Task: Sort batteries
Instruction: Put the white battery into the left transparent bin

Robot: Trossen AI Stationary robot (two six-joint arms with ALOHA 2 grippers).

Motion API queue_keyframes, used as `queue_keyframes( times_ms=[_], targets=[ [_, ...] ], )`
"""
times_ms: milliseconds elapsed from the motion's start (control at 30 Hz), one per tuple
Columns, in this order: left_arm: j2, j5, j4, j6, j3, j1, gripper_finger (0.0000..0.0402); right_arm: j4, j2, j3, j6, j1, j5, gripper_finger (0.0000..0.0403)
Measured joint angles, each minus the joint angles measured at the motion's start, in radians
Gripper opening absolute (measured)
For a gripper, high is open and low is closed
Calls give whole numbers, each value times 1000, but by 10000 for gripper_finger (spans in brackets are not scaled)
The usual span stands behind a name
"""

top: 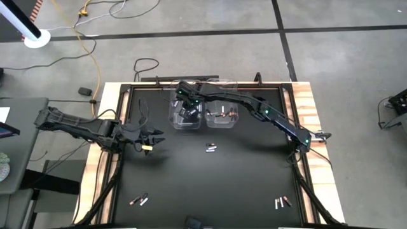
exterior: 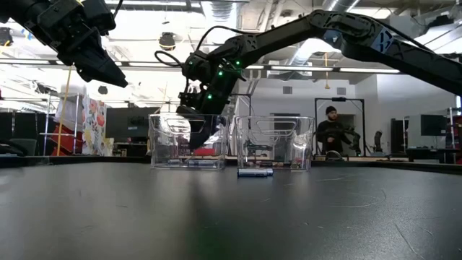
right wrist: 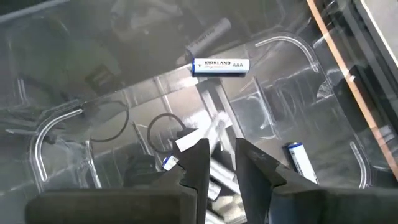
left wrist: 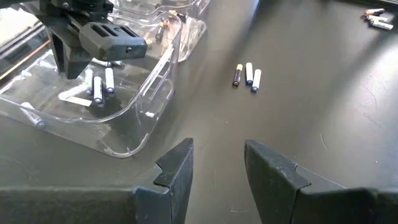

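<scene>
Clear bin [right wrist: 292, 46] — batteries [right wrist: 221, 66] beyond right end effector [right wrist: 219, 155]

Grey concrete floor [top: 343, 63] crossed by dark seam lines [top: 191, 33]. Yellow cable [top: 95, 60] and black cables [top: 145, 63] trail across it. White round stand base [top: 37, 41] at upper left. Grey side table [top: 22, 137] at left edge. Low view: white ceiling with bright strip lights [exterior: 317, 68], white back wall [exterior: 404, 101], person in dark clothes [exterior: 332, 133] seated far behind, colourful patterned panel [exterior: 92, 123] at left.
</scene>
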Motion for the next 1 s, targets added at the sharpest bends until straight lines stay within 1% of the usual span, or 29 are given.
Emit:
queue_keyframes(
  times_ms=[167,400,533,667,767,867,900,1000],
  targets=[
    [0,0,-1,0,0,0,139,-17,-29,3,26,-1,0,97],
    [0,0,-9,3,0,0,139,-28,-164,3,52,-14,0,98],
    [0,1,-8,-9,0,0,139,-97,-265,3,89,-20,1,98],
    [0,1,-8,-14,0,0,139,-229,-357,1,120,-15,2,98],
    [0,1,-9,-15,0,0,139,-292,-417,-34,144,13,8,98],
    [0,1,-9,0,0,0,139,-302,-483,-110,193,62,11,98],
    [0,1,-10,7,0,0,139,-297,-507,-146,214,80,22,98],
    [0,2,-10,9,0,0,139,-256,-577,-273,305,148,108,98]
  ],
)
